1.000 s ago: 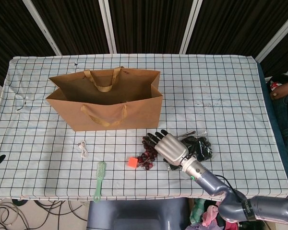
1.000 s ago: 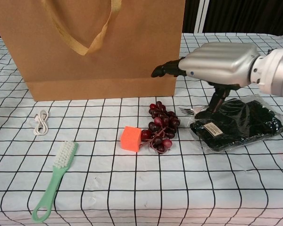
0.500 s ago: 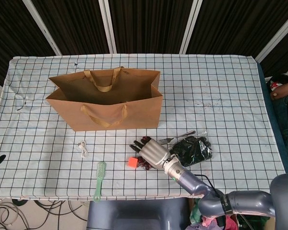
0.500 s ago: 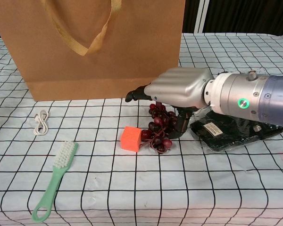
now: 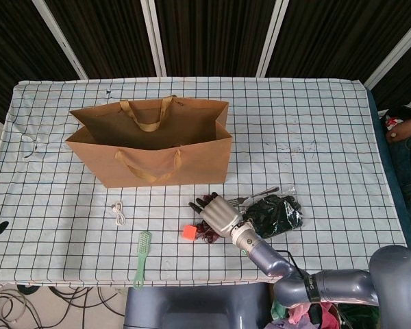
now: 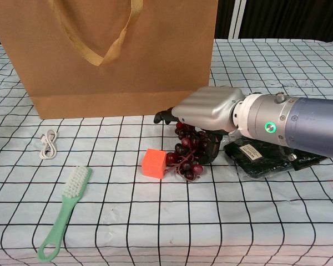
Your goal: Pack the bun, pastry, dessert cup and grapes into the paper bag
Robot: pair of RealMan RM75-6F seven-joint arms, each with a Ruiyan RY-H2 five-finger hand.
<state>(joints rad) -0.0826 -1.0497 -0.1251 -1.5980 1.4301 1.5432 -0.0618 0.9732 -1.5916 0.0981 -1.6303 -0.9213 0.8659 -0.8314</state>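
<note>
A bunch of dark red grapes (image 6: 187, 158) lies on the checked cloth in front of the brown paper bag (image 6: 111, 55). My right hand (image 6: 208, 113) lies palm down right over the grapes, its fingers stretched toward the bag and its thumb beside the bunch. I cannot see any fingers closed around the grapes. From the head view the right hand (image 5: 219, 214) hides most of the grapes (image 5: 207, 234). The paper bag (image 5: 151, 147) stands upright with its mouth open. Only a black fingertip of my left hand shows, at the left edge of the head view.
An orange cube (image 6: 154, 163) touches the grapes on their left. A dark plastic packet (image 6: 272, 155) and a fork (image 5: 257, 195) lie to the right of the hand. A green brush (image 6: 64, 213) and a white cable (image 6: 47, 144) lie to the left.
My right hand has moved left from above the dark packet to over the grapes, and it has dropped lower onto them. The grapes and cube have not shifted.
</note>
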